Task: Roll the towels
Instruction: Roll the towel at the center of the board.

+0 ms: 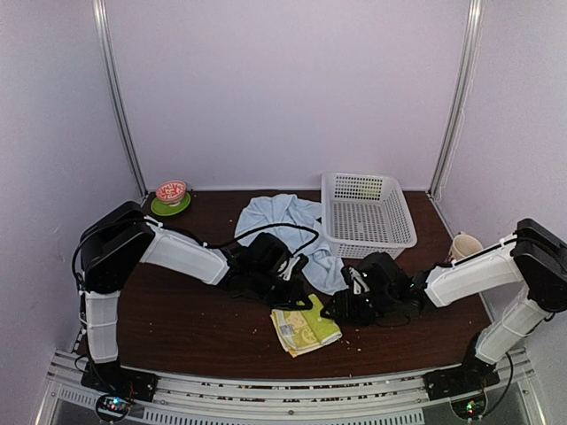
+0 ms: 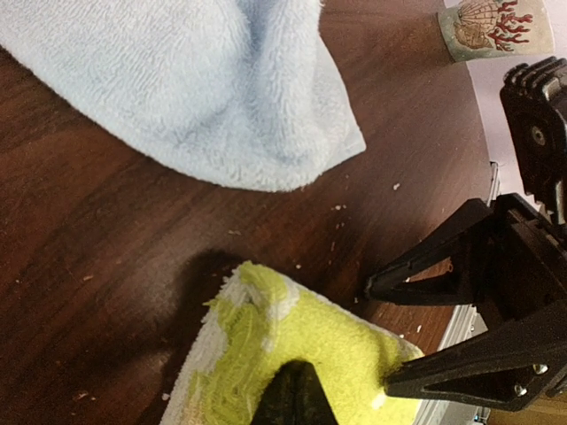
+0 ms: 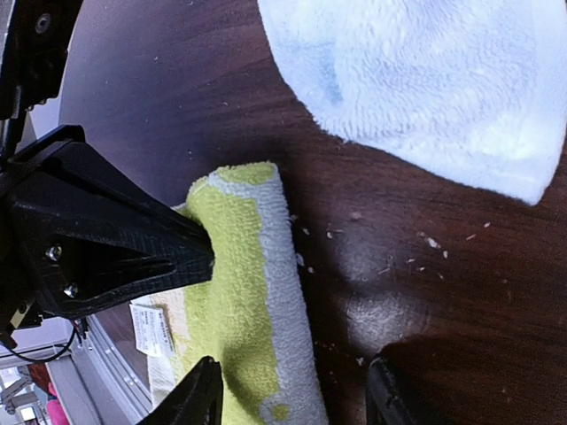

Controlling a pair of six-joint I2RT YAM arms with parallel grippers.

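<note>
At the near middle of the tabletop [image 1: 177, 328], close to its near edge: the yellow-green towel [image 1: 304, 329], partly rolled, with a fat rolled edge on one side (a white label [image 3: 155, 328] poking out from under it). Farther back, spread loose and not rolled at all: the blue towel [image 1: 282, 221], one corner near the yellow-green one but not touching it.

Left tool [image 2: 297, 390]: closed to a point, tip pressed down onto the yellow-green cloth; no telling whether any pile is pinched. Right tool [image 3: 297, 403]: jaws well apart, straddling the rolled edge, gripping nothing.

Likely trouble from here:
- Only one pinning point on the roll, so a fair chance of springy terry loosening or flopping open.
- Risk of dragging the small towel off the tabletop if pulled any nearer.
- Two tools almost tip to tip over one small cloth (hardly any gap between them), hence a possible knock or snagged loops at the next regrasp.
- On reaching back for the blue towel, risk of catching the basket [image 1: 368, 212] just to its right.

Open room: bare wood to the left and near left. Tighter on the right, with a cup [image 1: 465, 246] at the right edge. At the far left corner, well apart: a bowl [image 1: 171, 189] on a green plate [image 1: 177, 210].
</note>
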